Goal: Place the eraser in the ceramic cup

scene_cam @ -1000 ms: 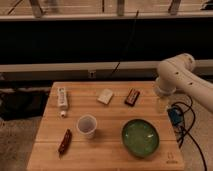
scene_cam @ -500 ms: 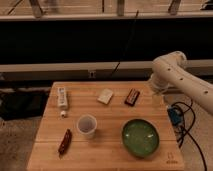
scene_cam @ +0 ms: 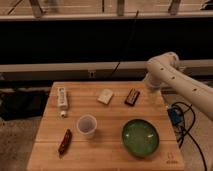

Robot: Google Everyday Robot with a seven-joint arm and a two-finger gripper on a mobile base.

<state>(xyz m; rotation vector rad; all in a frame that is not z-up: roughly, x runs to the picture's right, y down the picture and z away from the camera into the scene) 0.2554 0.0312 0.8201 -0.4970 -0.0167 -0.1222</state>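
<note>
eraser being kept on the table, gripper being held open beside it

nearest the camera, a reddish-brown pen-like object (scene_cam: 65, 141) is lying at the front left of the wooden table (scene_cam: 110, 156) and a wide green bowl (scene_cam: 140, 137) is sitting at the front right; between them and slightly further back, the ceramic cup (scene_cam: 86, 125) is standing upright, with nothing seen inside it. behind that, 3 things are being shown in a row across the far half: a white tube (scene_cam: 62, 97) at the left, a pale cream block (scene_cam: 105, 96) in the middle, and the eraser (scene_cam: 132, 96) at the right, well apart from the cup. just right of the eraser, at the table's far right edge, the gripper (scene_cam: 151, 96) is being held pointing downward with its jaws apart and nothing in them, under the bent elbow of the 1 white arm (scene_cam: 165, 67).
</note>
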